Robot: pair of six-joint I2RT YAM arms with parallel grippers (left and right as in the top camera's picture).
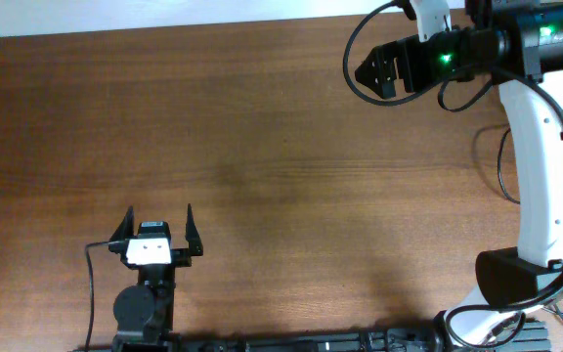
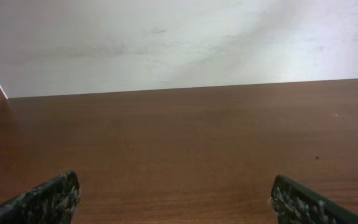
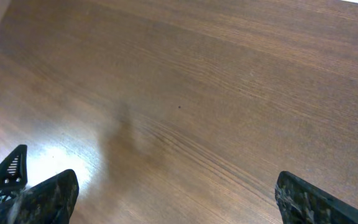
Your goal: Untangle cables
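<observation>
Black cables show in the overhead view; I also see the bare brown wooden table (image 1: 262,147). My left gripper (image 1: 159,213) hovers near the front left of the table. Its two fingers stand wide apart with nothing between them, and in the left wrist view the left gripper (image 2: 174,186) frames only wood. My right gripper (image 1: 365,73) hangs over the back right of the table, pointing left. It is open too, and the right gripper (image 3: 176,183) has only tabletop between its fingertips.
The table's back edge meets a white wall (image 2: 179,43). The right arm's white link (image 1: 541,176) and its black base (image 1: 511,279) stand at the right edge, with thick black arm wires (image 1: 501,166) beside them. The left arm's base (image 1: 143,308) sits at the front edge.
</observation>
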